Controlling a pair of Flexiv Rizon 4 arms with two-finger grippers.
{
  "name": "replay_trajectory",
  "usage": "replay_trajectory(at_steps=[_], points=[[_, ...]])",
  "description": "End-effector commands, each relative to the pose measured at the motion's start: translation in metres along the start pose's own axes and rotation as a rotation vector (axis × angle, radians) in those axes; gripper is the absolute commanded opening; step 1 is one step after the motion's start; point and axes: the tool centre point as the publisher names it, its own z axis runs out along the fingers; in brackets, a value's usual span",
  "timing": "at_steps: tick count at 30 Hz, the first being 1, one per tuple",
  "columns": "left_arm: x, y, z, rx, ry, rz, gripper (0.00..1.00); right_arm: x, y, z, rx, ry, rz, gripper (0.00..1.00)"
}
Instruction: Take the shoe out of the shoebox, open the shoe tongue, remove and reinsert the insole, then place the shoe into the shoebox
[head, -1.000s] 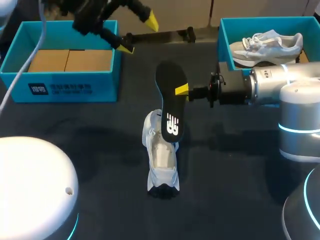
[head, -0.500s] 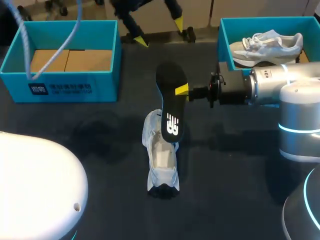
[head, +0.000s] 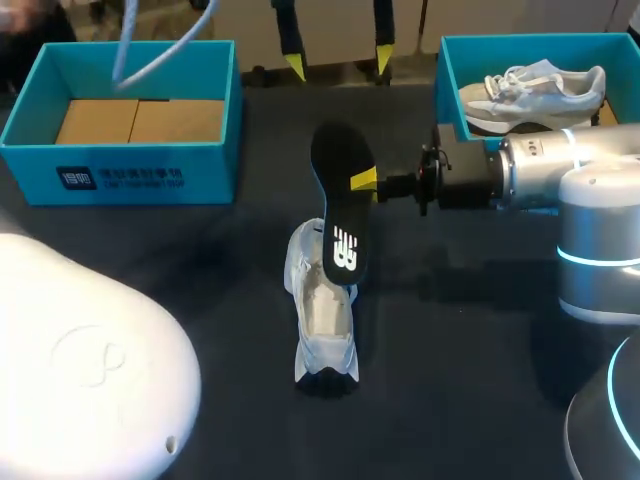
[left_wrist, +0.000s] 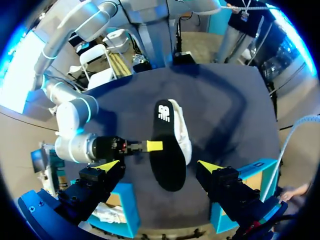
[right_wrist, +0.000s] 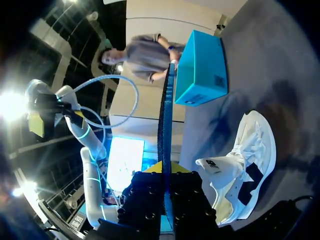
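Nearest: white mesh sports shoe (head: 322, 325) lies on the dark worktop (head: 200, 270), about mid-table, outside both boxes. Its opening faces up and the pale inside shows.

Just above it: long black insole with a white logo (head: 342, 200), lifted clear of the worktop and tilted. The logo end hangs over the shoe's opening; whether it touches the shoe cannot be told.

Right end effector (head: 363, 180) comes in from the right side and is closed on the insole near its middle. The right wrist view shows the insole edge-on, pinched between the two fingers (right_wrist: 165, 167), with the shoe (right_wrist: 245, 160) on the worktop beneath.

Further back, left side: left teal cardboard shoebox (head: 140, 165), open-topped, brown cardboard (head: 140, 120) on its floor. Right side: right teal cardboard shoebox (head: 450, 80), holding a grey-white laced shoe (head: 535, 90).

Farthest: left end effector (head: 339, 63) hangs over the far edge of the worktop, fingers wide apart, nothing between them. From the left wrist view (left_wrist: 159, 165) it looks down on insole (left_wrist: 165, 150) and shoe (left_wrist: 182, 130).
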Motion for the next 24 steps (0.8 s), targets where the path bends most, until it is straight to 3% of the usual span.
replay_trajectory(at_steps=[1, 15, 24], points=[[-0.002, 0.002, -0.001, -0.010, 0.263, -0.005, 1.00, 0.000, -0.001, 0.001, -0.002, -0.001, 0.000, 0.00], [0.031, -0.018, 0.012, -0.130, -0.138, -0.042, 1.00, 0.000, -0.001, 0.001, -0.002, -0.001, 0.000, 0.00], [0.051, -0.030, 0.021, -0.239, -0.579, -0.076, 1.00, 0.000, -0.001, 0.001, -0.002, -0.001, 0.000, 0.00]])
